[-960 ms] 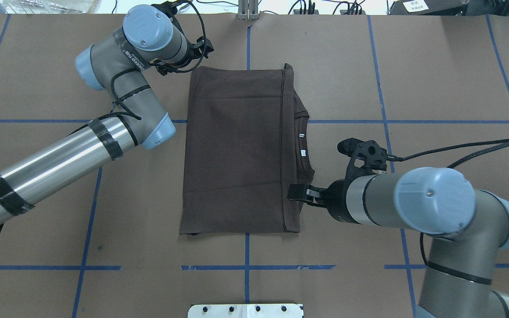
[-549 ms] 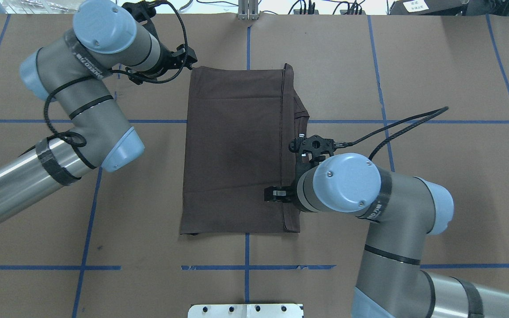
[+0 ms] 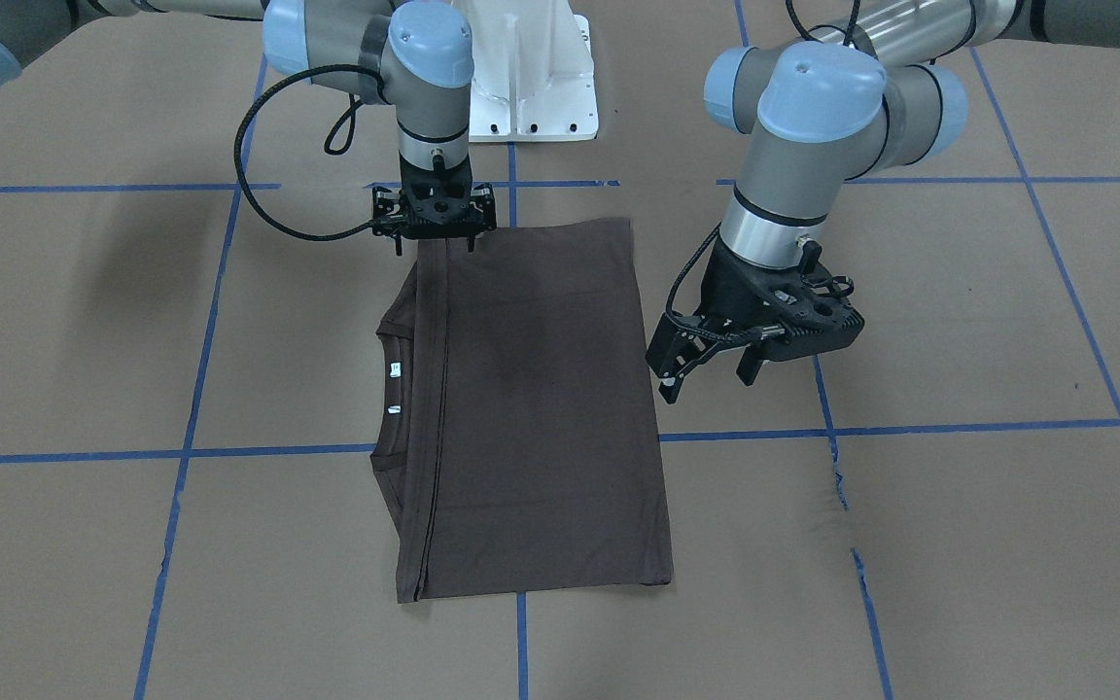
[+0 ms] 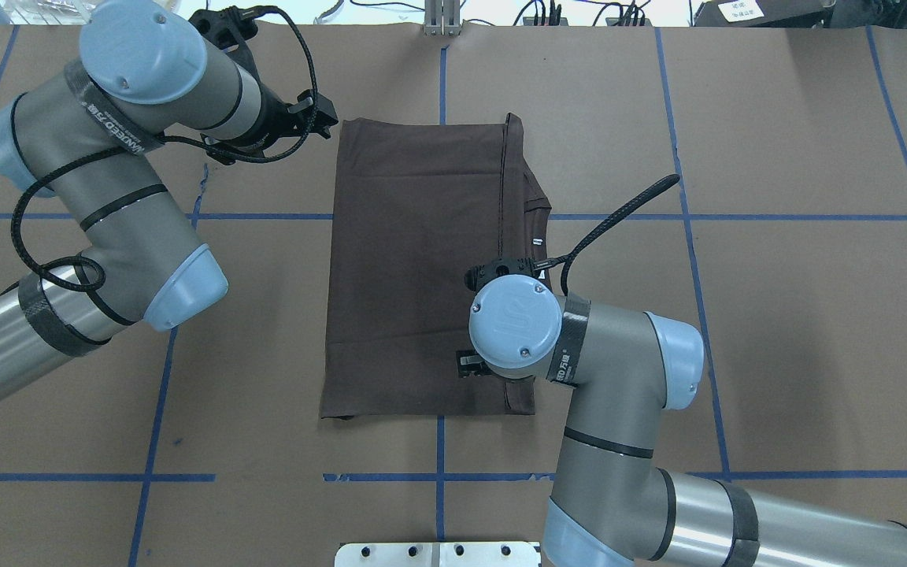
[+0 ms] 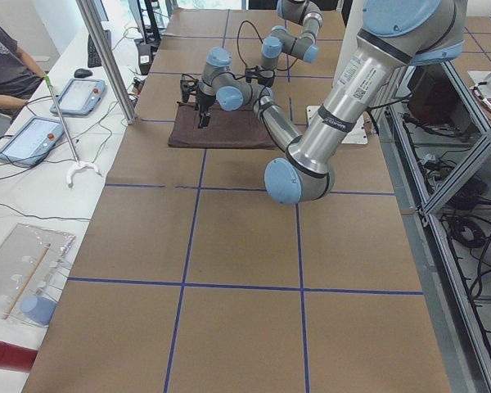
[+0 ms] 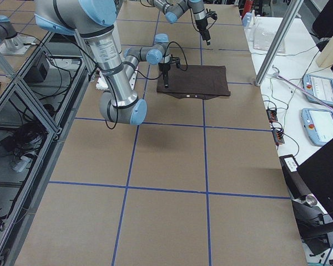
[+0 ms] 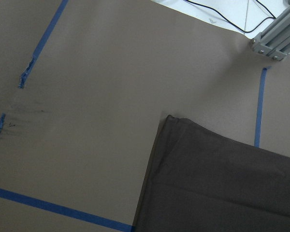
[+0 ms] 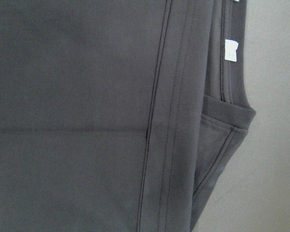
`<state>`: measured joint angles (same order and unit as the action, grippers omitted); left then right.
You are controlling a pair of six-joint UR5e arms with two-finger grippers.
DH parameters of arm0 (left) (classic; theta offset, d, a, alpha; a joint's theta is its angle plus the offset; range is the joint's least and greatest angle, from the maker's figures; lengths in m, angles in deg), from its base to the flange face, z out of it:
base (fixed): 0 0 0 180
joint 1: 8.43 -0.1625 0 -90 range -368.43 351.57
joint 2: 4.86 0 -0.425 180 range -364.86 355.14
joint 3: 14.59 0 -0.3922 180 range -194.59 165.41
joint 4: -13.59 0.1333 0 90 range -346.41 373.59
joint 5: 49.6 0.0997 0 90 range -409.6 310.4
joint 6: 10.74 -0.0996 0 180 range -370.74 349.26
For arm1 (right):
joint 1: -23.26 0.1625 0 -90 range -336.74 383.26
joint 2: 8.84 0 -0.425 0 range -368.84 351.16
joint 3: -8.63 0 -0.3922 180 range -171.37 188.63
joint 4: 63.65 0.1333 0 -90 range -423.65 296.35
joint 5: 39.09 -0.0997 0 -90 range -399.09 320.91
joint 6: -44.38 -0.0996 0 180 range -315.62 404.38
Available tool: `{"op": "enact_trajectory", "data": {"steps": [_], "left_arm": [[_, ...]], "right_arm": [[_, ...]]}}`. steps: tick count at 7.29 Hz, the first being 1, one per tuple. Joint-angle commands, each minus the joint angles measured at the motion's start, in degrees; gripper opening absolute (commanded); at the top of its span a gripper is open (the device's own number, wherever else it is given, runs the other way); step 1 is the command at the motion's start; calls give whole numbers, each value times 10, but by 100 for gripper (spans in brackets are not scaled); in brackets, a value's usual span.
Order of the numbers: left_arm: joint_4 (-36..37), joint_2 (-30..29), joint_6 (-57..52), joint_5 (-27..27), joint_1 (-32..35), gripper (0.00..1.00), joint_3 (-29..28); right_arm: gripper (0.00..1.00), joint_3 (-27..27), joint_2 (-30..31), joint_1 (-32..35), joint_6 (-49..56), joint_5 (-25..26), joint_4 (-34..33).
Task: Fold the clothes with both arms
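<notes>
The dark brown T-shirt (image 4: 422, 260) lies flat on the table, folded into a rectangle, with its collar and white tags (image 4: 538, 240) on the right side. It also shows in the front view (image 3: 531, 408). My left gripper (image 4: 326, 118) is open and empty, raised just off the shirt's far-left corner (image 7: 170, 119); the front view (image 3: 711, 374) shows its spread fingers. My right gripper (image 3: 434, 243) points straight down, open and empty, over the shirt's near right part. From overhead it (image 4: 469, 364) is mostly hidden under its wrist. The right wrist view shows the collar (image 8: 227, 111) close below.
The white pedestal base (image 3: 521, 78) stands at the near table edge. Brown paper with blue tape lines covers the table, torn in one spot (image 3: 837, 467). A metal post (image 4: 442, 16) stands at the far edge. An operator (image 5: 4, 57) sits at the side desk.
My right arm has come down over the shirt, its wrist turned to point down. My left arm has drawn back left, its gripper moving off the far edge to beside the far-left corner.
</notes>
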<state>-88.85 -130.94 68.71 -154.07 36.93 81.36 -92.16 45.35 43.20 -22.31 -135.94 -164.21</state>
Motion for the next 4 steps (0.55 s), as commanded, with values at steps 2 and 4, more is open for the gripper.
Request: {"op": "enact_trajectory", "data": {"steps": [2, 4], "left_arm": [[1, 0, 0, 0, 0, 100, 0], [0, 1, 0, 0, -1, 100, -3]], "right_arm": [[100, 31, 0, -8, 9, -19, -6], [100, 25, -2, -8, 19, -26, -29]]}}
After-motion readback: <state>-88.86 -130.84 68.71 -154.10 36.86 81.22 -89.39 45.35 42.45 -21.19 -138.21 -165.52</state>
